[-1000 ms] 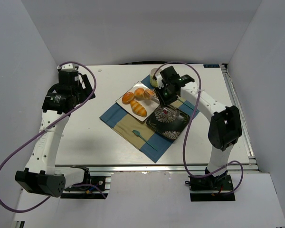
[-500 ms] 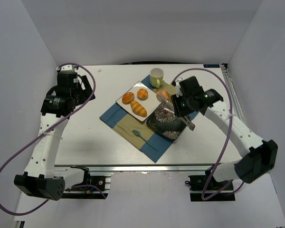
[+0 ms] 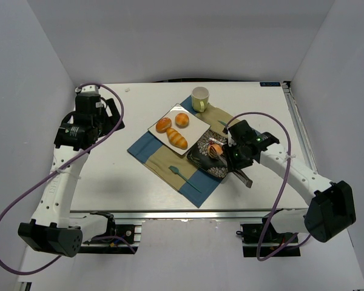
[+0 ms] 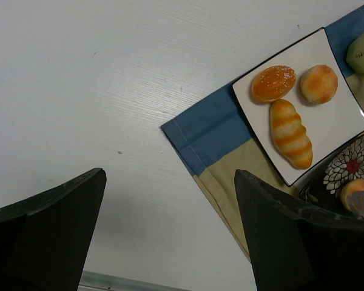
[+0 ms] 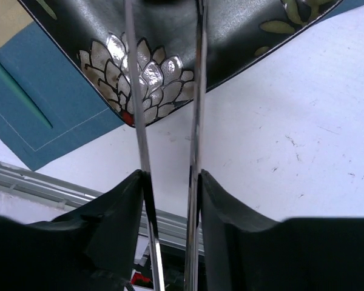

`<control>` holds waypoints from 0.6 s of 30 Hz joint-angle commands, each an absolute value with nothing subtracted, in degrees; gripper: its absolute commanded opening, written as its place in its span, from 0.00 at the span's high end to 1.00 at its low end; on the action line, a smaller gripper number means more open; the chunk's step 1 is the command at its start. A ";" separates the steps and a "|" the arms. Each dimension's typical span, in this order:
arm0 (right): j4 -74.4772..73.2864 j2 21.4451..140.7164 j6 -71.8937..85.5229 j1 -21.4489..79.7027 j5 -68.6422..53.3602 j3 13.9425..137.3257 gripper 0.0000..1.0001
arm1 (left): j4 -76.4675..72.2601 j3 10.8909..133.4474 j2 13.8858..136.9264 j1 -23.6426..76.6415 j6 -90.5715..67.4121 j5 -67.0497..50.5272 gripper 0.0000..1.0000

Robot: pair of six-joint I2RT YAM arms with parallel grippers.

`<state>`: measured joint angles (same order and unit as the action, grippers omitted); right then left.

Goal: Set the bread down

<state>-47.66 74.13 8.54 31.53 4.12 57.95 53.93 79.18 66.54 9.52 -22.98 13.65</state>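
At black plate point(image 3: 203, 162) | bread point(image 3: 216, 150) in tongs point(image 5: 198, 60) — right jaws grip them | left jaws wide

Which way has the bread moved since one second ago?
Yes: off the white plate, toward the near right; the tongs now hold the bread over the black flowered plate.

Top view above whole table point(image 3: 109, 176), left wrist distant, right wrist close, all sharing black plate point(image 3: 201, 162)
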 commanded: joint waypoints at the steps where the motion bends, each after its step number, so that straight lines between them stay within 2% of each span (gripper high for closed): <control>1: -44.03 74.09 9.75 31.73 4.65 57.75 0.53 | 53.44 79.10 64.69 9.84 -23.12 13.09 0.02; 4: -44.03 74.00 10.11 31.73 5.36 58.01 0.41 | 53.70 78.75 64.34 9.93 -22.94 13.45 0.02; 5: -44.12 74.00 10.02 31.73 5.36 58.36 0.39 | 53.70 78.75 64.34 9.93 -22.94 13.45 0.02; 18: -50.87 73.30 10.72 31.73 4.92 68.27 0.38 | 53.97 78.84 64.42 9.93 -22.85 13.62 0.02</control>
<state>-48.14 74.41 9.74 31.53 4.56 62.96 53.98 79.09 65.91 9.61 -22.96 13.67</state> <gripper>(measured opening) 0.624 0.983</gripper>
